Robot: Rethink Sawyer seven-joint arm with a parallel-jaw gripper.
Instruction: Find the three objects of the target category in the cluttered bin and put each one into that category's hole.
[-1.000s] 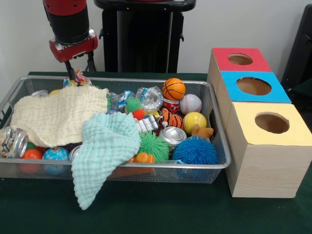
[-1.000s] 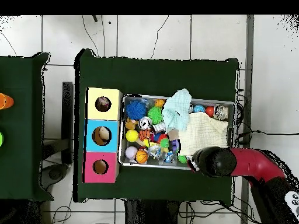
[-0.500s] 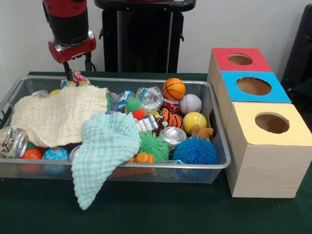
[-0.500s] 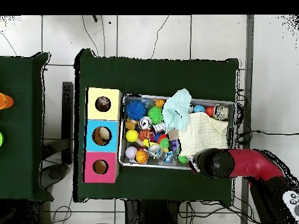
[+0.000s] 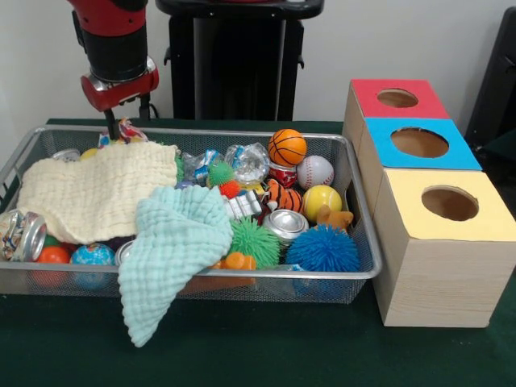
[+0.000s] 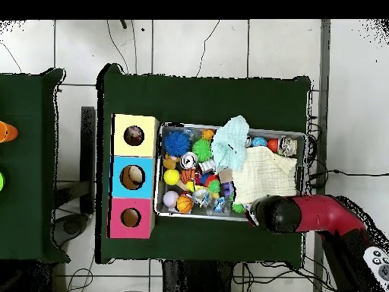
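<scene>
Front view: we've got the gripper point(image 5: 121, 113) hanging over the far left corner of the bin point(image 5: 242, 274), right by a crinkly wrapper point(image 5: 129, 129).
Target stuff: category isn't given, so we can't name it. Balls like the basketball point(image 5: 287, 147) sit far right in the bin; cans like the silver can point(image 5: 286, 224) sit mid-bin.
Doing it well: we'd say peel the cream cloth point(image 5: 97, 189) and mint cloth point(image 5: 173, 250) off first; they bury plenty.
Holes: three-colour box point(image 5: 427, 242), right of the bin.
Fingers: wide open, and they're not holding anything.
</scene>
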